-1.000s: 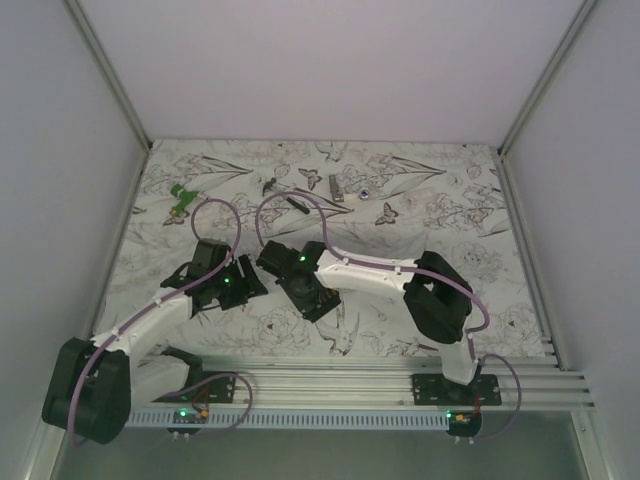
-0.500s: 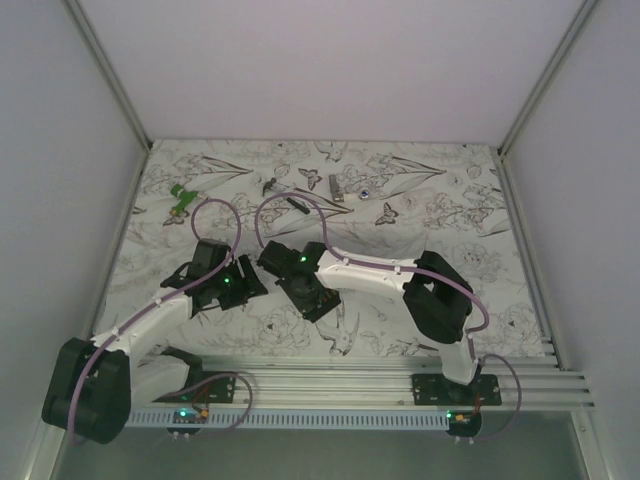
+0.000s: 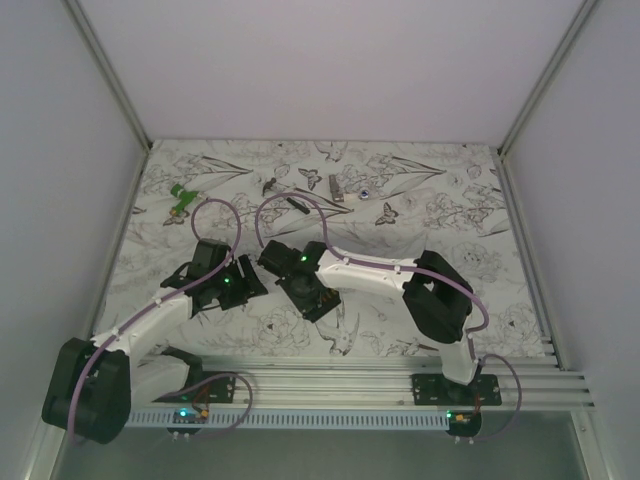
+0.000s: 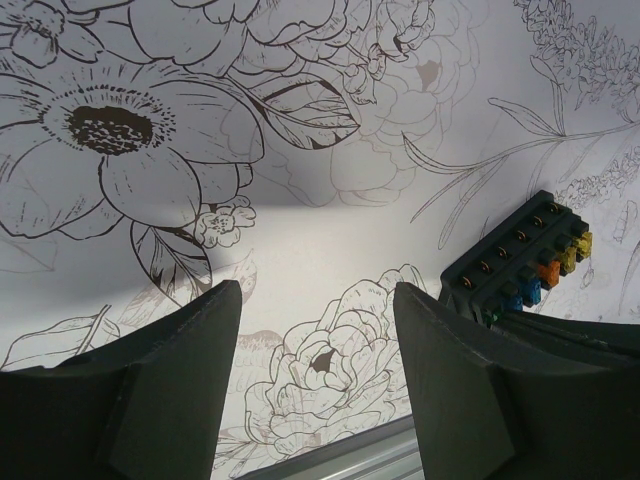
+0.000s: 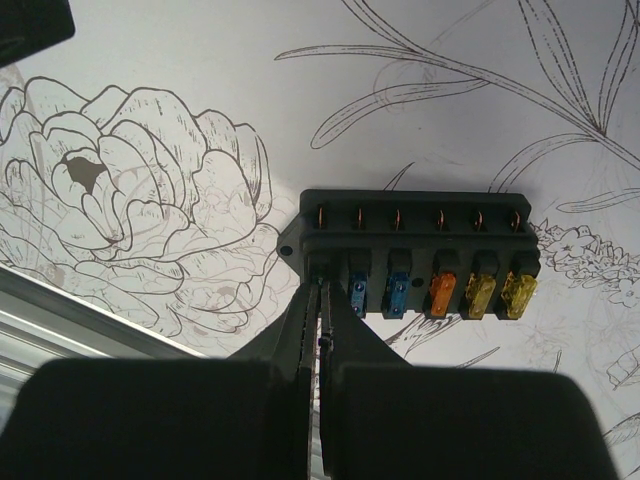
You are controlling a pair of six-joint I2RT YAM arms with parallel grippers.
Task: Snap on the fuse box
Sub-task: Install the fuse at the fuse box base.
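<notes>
The fuse box [image 5: 420, 240] is a flat black box with blue, orange and yellow fuses, lying on the flower-print table. In the top view it [image 3: 320, 303] lies under my right gripper [image 3: 305, 290]. My right gripper [image 5: 322, 285] is shut, its tips pressed against the box's leftmost slot. I cannot tell whether something thin is pinched between them. My left gripper [image 4: 318, 300] is open and empty, low over the table. The fuse box [image 4: 520, 265] lies just right of its right finger. In the top view the left gripper [image 3: 240, 285] sits left of the box.
A green plastic piece [image 3: 180, 200] lies at the far left. A thin dark stick tool [image 3: 298, 204], a small grey part [image 3: 337, 188] and a tiny dark item [image 3: 268, 186] lie at the back. The metal rail [image 3: 350, 380] runs along the near edge.
</notes>
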